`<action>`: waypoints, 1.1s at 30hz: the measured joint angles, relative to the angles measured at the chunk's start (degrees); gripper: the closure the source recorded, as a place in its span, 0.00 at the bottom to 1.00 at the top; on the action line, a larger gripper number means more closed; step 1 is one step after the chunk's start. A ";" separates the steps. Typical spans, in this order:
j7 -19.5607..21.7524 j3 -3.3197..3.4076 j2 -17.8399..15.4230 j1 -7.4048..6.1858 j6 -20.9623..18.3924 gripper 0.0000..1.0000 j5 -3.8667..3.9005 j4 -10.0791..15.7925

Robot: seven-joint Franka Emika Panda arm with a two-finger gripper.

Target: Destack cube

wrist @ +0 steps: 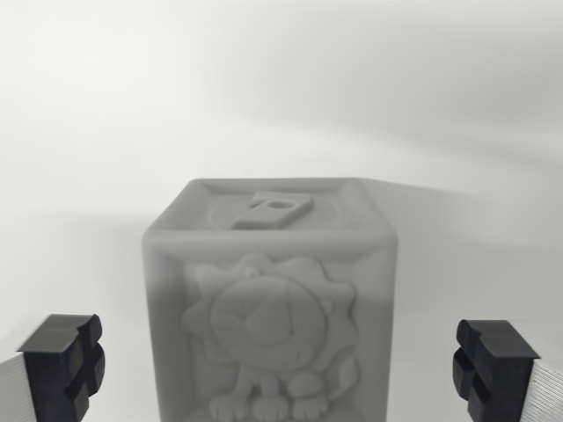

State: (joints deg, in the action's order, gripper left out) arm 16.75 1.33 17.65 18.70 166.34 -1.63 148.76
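A grey toy cube [269, 299] fills the lower middle of the wrist view. Its near face carries a raised lion figure and its top face a raised shape with a small hole. What it stands on is cut off by the frame's bottom edge, so a cube beneath it does not show. My gripper [280, 369] is open, its black fingertips [63, 362] at the lower corners, one on each side of the cube and clear of it. Nothing is held.
A plain white surface [281, 97] spreads behind the cube, with a soft shadow stretching to the wrist view's right.
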 joint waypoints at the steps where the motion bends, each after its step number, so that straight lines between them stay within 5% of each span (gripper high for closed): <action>1: 0.02 0.04 -0.58 -0.02 -0.42 0.00 0.02 0.11; 33: 1.13 0.57 -21.71 -0.28 -20.24 0.00 1.62 1.21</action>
State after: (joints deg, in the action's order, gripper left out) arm 17.88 1.91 -4.06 18.42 146.10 -0.01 149.97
